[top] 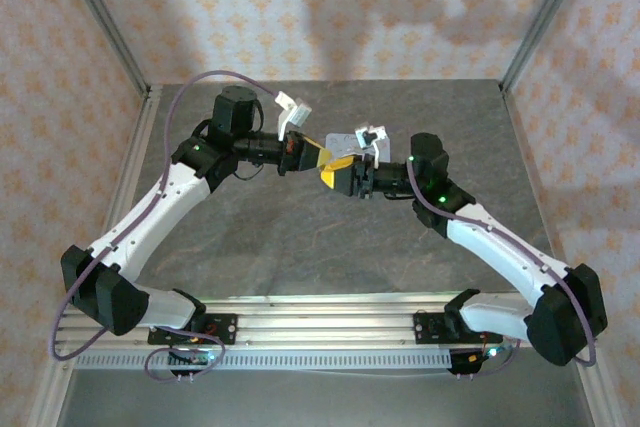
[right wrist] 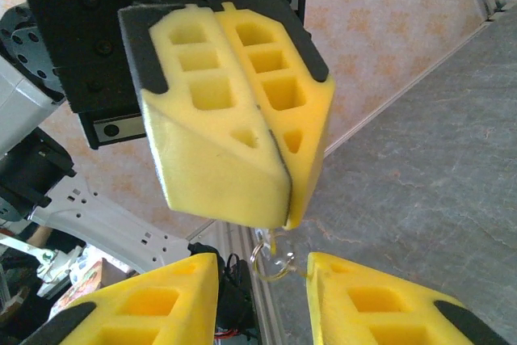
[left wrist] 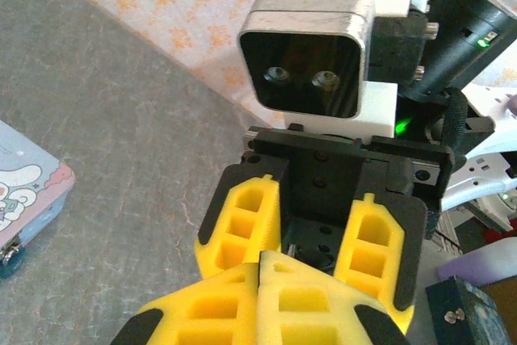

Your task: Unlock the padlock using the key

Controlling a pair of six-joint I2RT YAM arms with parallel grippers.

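Left gripper (right wrist: 287,217) is pinched fully closed, and a thin metal ring (right wrist: 271,258) hangs from its tips (what else is clamped there can't be seen). Right gripper (left wrist: 311,252) faces it tip to tip above the table (top: 330,247), jaws parted either side of the ring, gripping nothing. Can't make out the padlock. Tin (left wrist: 28,191) lies on the table.
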